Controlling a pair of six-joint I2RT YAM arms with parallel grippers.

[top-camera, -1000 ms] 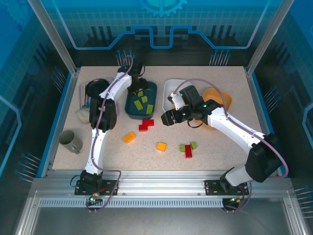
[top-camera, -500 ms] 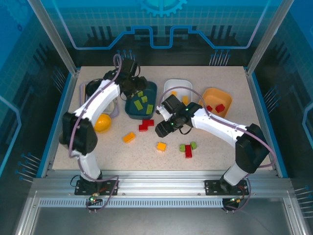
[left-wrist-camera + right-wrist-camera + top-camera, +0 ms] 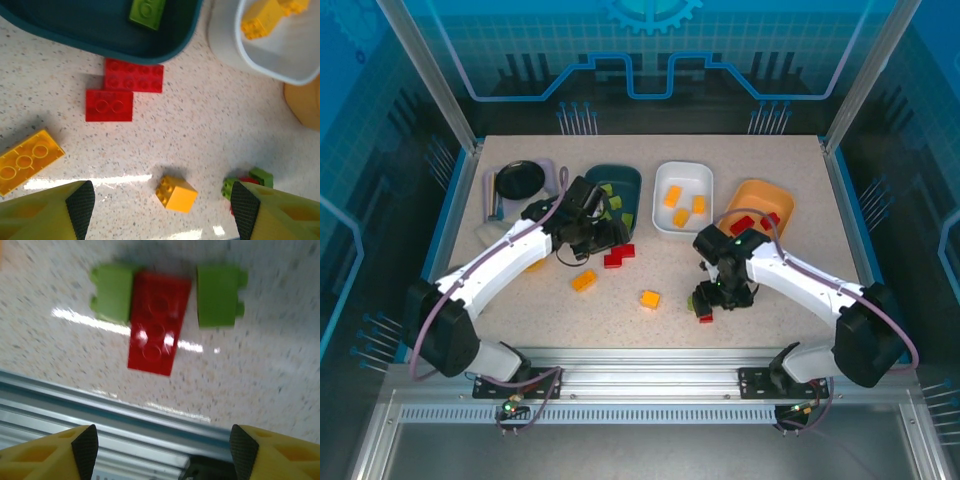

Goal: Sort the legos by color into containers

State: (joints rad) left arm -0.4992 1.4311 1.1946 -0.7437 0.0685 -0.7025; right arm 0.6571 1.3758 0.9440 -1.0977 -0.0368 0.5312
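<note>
Two red legos (image 3: 125, 90) lie side by side just outside the dark teal tray (image 3: 100, 30), which holds green legos (image 3: 615, 205). My left gripper (image 3: 162, 210) hovers open and empty near the red legos, behind a small orange-yellow lego (image 3: 176, 192); a long orange-yellow one (image 3: 27, 160) lies to its left. The white tray (image 3: 685, 185) holds orange-yellow legos, and the orange tray (image 3: 760, 205) holds red ones. My right gripper (image 3: 162, 450) is open and empty over a red lego (image 3: 157, 322) flanked by two green ones (image 3: 112, 294), near the front edge. From above, the left gripper (image 3: 610, 238) and right gripper (image 3: 718, 295) stand apart.
A lavender tray with a black bowl (image 3: 520, 180) sits at the back left. The table's metal front rail (image 3: 150, 415) runs just below the red and green cluster. My left arm's forearm stretches across the table's left half.
The left arm swung from over the teal tray down toward the table's middle. The right arm moved from beside the white tray to the front, over the red and green cluster.
</note>
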